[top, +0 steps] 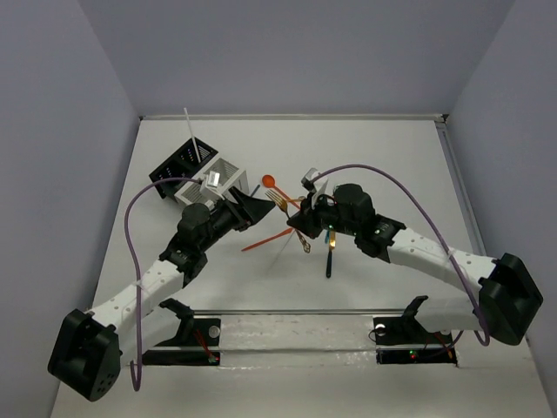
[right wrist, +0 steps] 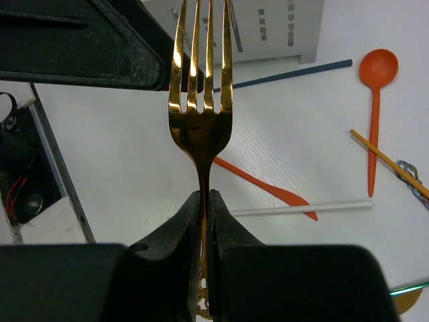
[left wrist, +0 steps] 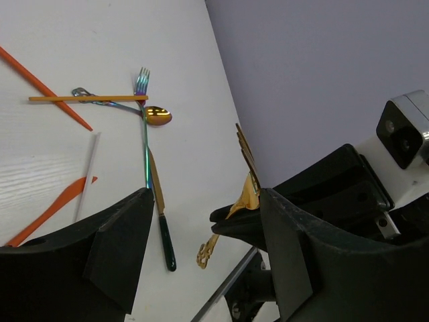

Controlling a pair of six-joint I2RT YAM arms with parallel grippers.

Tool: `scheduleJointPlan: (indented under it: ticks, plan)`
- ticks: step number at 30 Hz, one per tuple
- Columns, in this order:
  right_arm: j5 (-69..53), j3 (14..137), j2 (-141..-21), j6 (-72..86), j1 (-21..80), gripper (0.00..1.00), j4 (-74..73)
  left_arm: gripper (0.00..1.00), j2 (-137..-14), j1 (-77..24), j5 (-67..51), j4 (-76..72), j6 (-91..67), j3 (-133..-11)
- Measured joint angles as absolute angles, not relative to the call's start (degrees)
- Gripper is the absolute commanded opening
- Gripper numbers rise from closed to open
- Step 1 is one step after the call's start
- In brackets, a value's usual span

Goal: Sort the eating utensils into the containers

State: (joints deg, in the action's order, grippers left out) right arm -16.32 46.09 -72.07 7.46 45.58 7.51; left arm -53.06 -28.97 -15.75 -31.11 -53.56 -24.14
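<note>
My right gripper [right wrist: 209, 201] is shut on the neck of a gold fork [right wrist: 201, 100], held off the table with its tines pointing at the left arm. My left gripper [left wrist: 204, 228] stands open. The gold fork [left wrist: 247, 168] rises just inside its right finger [left wrist: 301, 255], touching neither finger. From above, the fork [top: 280, 203] lies between the left gripper [top: 258, 207] and the right gripper [top: 298, 223]. The black container [top: 177, 165] holds a white stick, and the white container [top: 218, 178] stands next to it. Loose utensils lie on the table beyond.
On the table lie an orange spoon [right wrist: 377, 74], an orange knife [right wrist: 268, 189], a white straw [right wrist: 301, 209], a dark blue stick [right wrist: 288, 74], a gold spoon [left wrist: 158, 116], an iridescent fork [left wrist: 142, 84] and a dark-handled knife [left wrist: 164, 235].
</note>
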Motion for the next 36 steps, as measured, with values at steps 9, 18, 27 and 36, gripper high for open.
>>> scheduleJointPlan:
  ticks: [9,18,27,36]
  plan:
    - [-14.6,44.8,-71.2,7.6,46.2,0.07,8.6,0.73,-53.7,-31.1,-15.7,-34.0,-53.6,-24.1]
    - [-15.1,44.2,-71.8,8.0,47.1,0.07,9.0,0.71,-54.7,-31.2,-15.0,-34.5,-53.5,-24.9]
    - [-15.6,44.6,-74.0,8.0,49.7,0.07,9.0,0.29,-59.7,-31.5,-15.2,-35.4,-52.7,-27.5]
    - [-14.7,44.6,-74.1,7.8,50.1,0.09,10.4,0.06,-57.9,-32.6,-16.2,-35.8,-54.4,-28.2]
